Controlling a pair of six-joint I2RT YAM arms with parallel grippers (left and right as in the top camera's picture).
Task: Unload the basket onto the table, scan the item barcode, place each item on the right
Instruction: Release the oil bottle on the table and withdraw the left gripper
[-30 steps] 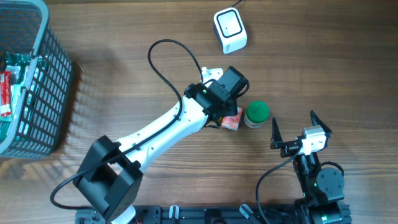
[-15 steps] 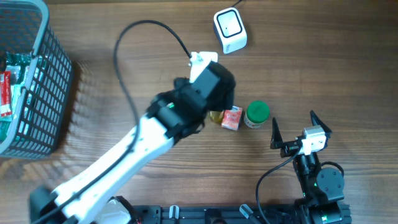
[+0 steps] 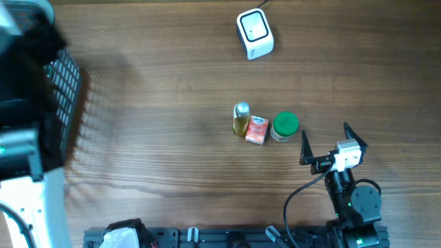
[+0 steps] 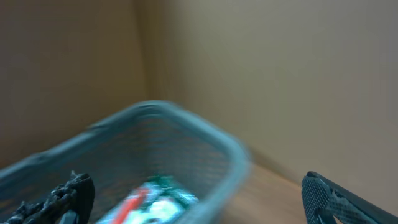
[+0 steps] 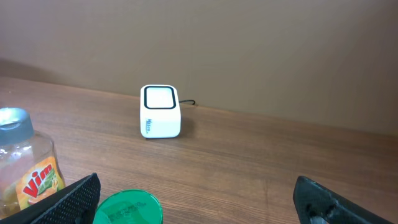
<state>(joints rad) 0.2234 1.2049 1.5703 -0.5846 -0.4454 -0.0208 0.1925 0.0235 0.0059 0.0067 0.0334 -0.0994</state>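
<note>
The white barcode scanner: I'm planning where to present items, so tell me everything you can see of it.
The scanner is a small white, plastic-looking cube with rounded corners. Its upward-tilted face carries a dark-framed pale window, with small blue print below it. It stands upright at the far side of the wooden table, and a thin dark cable leaves its back. Nothing else touches it.

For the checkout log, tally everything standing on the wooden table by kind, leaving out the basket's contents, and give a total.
Small bottle of yellow liquid with a silver cap: 1
Small pink carton: 1
Round jar with a green lid: 1
White cube-shaped barcode scanner: 1
Grey plastic mesh basket: 1
Total: 5
</note>
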